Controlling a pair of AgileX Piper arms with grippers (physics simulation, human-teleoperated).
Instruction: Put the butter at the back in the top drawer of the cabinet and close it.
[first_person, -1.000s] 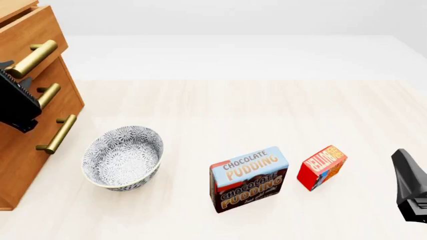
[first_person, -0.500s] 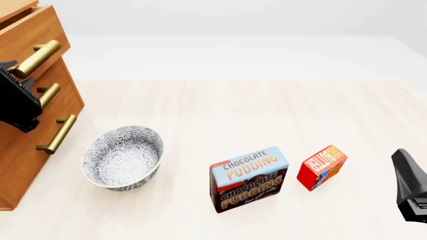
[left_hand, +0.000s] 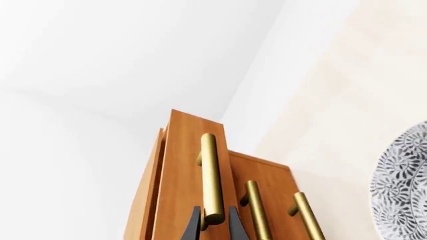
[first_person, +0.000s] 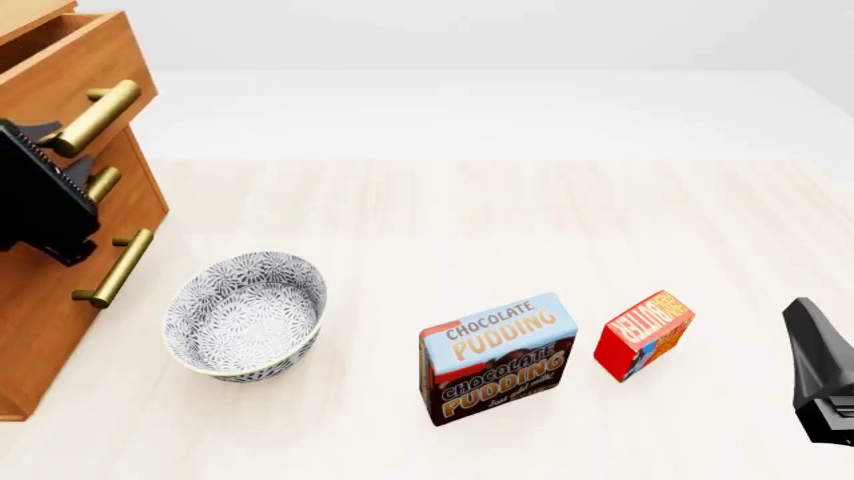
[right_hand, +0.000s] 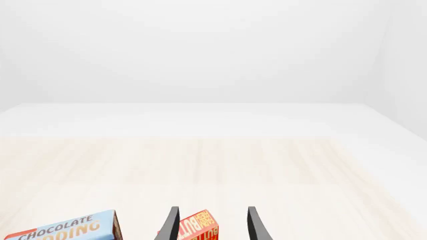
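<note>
Cabinet (first_person: 54, 320) brown wood, brass handles; butter (first_person: 643, 334) red-orange, white lettering; bowl (first_person: 246, 315) grey-white floral; pudding box (first_person: 499, 357) blue-brown.

The black left gripper (left_hand: 213, 225) is seen closed narrowly; the black right gripper (right_hand: 210, 225) is held low — fingers parted.

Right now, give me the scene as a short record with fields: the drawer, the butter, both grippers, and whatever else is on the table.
top drawer: pulled partly out of the cabinet, front standing proud of the lower drawers
left gripper: fingers either side of the top drawer's brass handle
butter: on the table, right of the chocolate pudding box, untouched
right gripper: open, to the right of the butter, aimed at it, not touching
bowl: patterned, empty, near the cabinet
step: drawer opening, butter not yet picked
</note>
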